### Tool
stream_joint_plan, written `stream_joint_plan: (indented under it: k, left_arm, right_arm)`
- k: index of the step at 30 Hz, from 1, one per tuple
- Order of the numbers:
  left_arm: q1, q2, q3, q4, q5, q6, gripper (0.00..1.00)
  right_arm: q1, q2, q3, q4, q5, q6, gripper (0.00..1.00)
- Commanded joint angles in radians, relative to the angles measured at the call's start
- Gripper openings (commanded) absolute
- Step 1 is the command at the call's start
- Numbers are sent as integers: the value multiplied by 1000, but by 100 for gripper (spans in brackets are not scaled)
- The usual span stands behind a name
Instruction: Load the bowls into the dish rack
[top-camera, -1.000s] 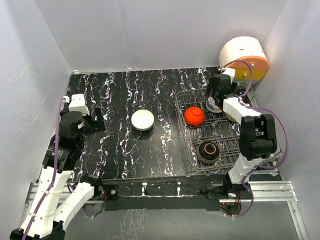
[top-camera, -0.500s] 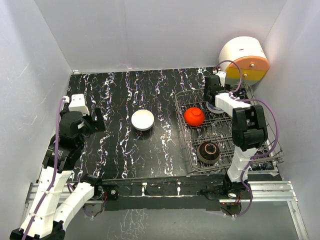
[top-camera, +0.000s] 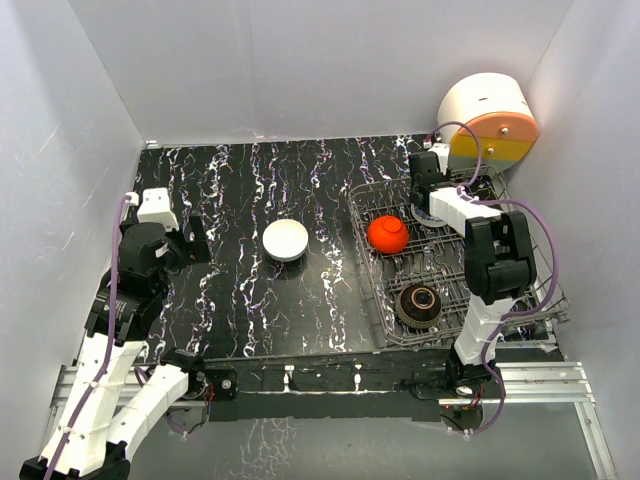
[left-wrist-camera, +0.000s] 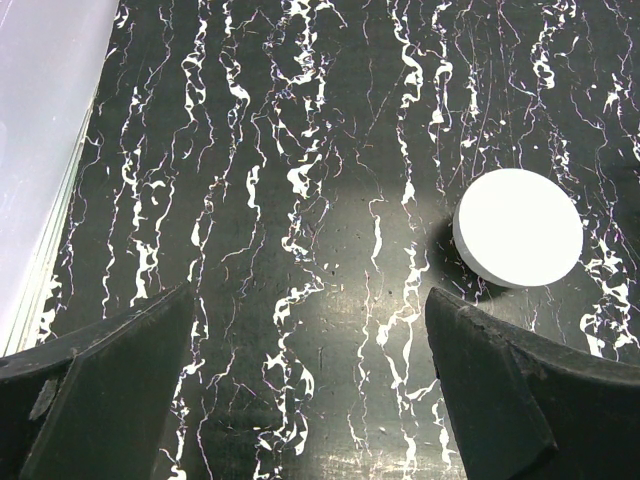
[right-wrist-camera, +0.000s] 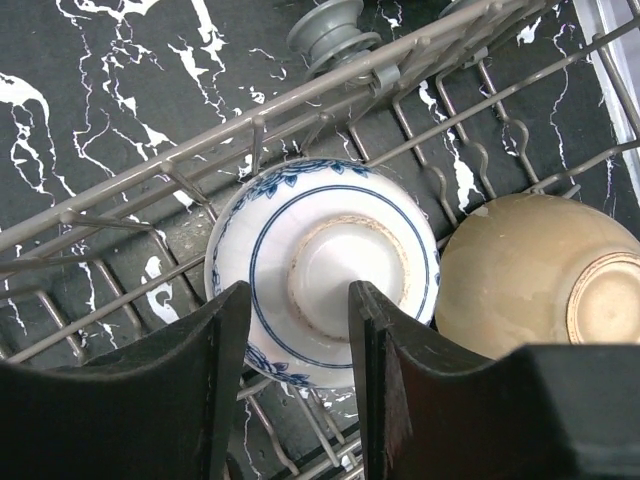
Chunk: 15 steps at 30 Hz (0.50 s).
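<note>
The grey wire dish rack (top-camera: 455, 290) stands at the right. In it are the red-orange bowl (top-camera: 388, 233), the dark bowl (top-camera: 418, 303), and at its far end the blue-and-white bowl (right-wrist-camera: 330, 275) and the tan bowl (right-wrist-camera: 530, 270), both upside down. My right gripper (top-camera: 427, 198) hangs just above the blue-and-white bowl with its jaws apart and nothing held; in the right wrist view (right-wrist-camera: 300, 295) its fingers (right-wrist-camera: 205, 380) frame the bowl's foot. The plain white bowl (top-camera: 286, 240) stands upright on the table, also shown in the left wrist view (left-wrist-camera: 518, 227). My left gripper (top-camera: 195, 240) is open and empty, left of it.
The big white-orange-yellow drum container (top-camera: 487, 115) stands behind the rack at the far right. White walls close in the black marbled table (top-camera: 250, 190) on three sides. A grey rack foot (right-wrist-camera: 330, 25) shows past the rack's far rim.
My right arm has turned a little and the gripper has come down at the rack's far end. The left arm and the bowls have not moved.
</note>
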Motion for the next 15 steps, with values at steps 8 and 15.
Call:
stream_joint_plan:
  k: [8,15]
  left_arm:
    - [-4,-3,4,1,-14,12,97]
    - [-4,-20,-7,10,3,8,97]
  right_arm:
    - [5,-157,-22,57,-139,33,54]
    - [22,-292,-29,-2,-300,52,75]
